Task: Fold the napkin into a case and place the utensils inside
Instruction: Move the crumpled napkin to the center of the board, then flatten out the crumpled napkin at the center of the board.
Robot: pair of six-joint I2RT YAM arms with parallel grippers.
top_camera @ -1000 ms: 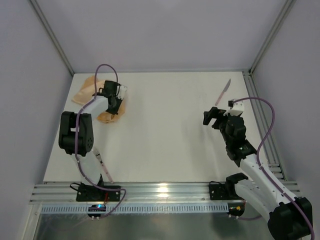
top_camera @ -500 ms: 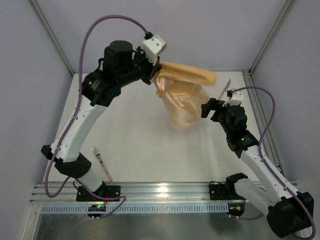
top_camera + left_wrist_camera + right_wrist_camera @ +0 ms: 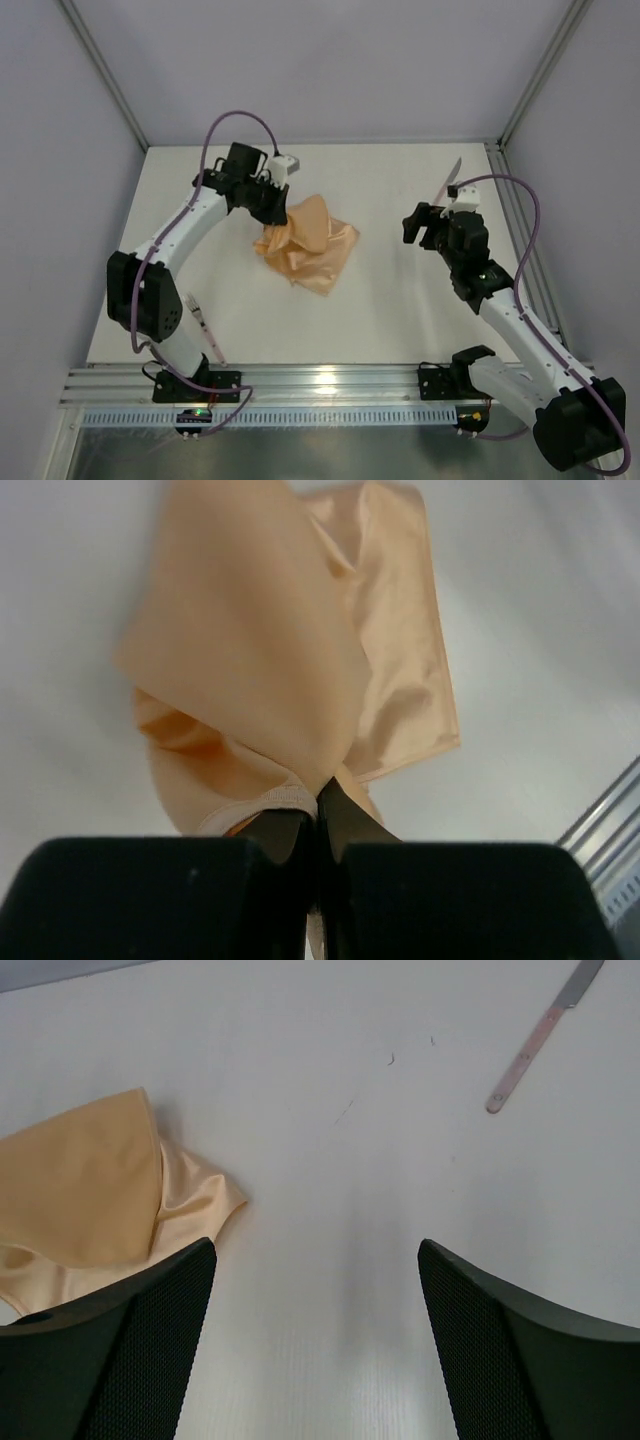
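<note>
**Napkin bunched mid-table, pinched by the left arm**

A white table [image 3: 400,310] sits inside pale grey walls [image 3: 330,60], with aluminium rails [image 3: 320,385] along its near edge. Taking the overhead view as a clock face centred on the table, the peach-orange napkin [image 3: 305,245] lies just off centre toward 9 o'clock. It is a crumpled, loosely doubled heap, not a flat pouch.

The left gripper [image 3: 268,198] reaches in from 10 o'clock. In its wrist view its fingers [image 3: 290,825] are pressed together on a gathered edge of the cloth, so the left gripper [image 3: 318,815] is pinching the napkin [image 3: 250,660]. The fabric fans out from that pinch, one broad fold lying over a shinier layer that rests on the table.

The right gripper [image 3: 420,225] hangs at 3 o'clock, well apart from the cloth. Its wrist view shows the right gripper [image 3: 315,1250] spread wide with only bare table between the fingers, and a corner of the napkin [image 3: 100,1190] at 9 o'clock of that view.

The knife [image 3: 447,185] lies at 2 o'clock near the far right rail — untouched, its blade pointing away from the arms — and it shows again from the right wrist [image 3: 540,1035]. The fork [image 3: 205,330] lies at 7 o'clock, just beside the left arm's base.
</note>
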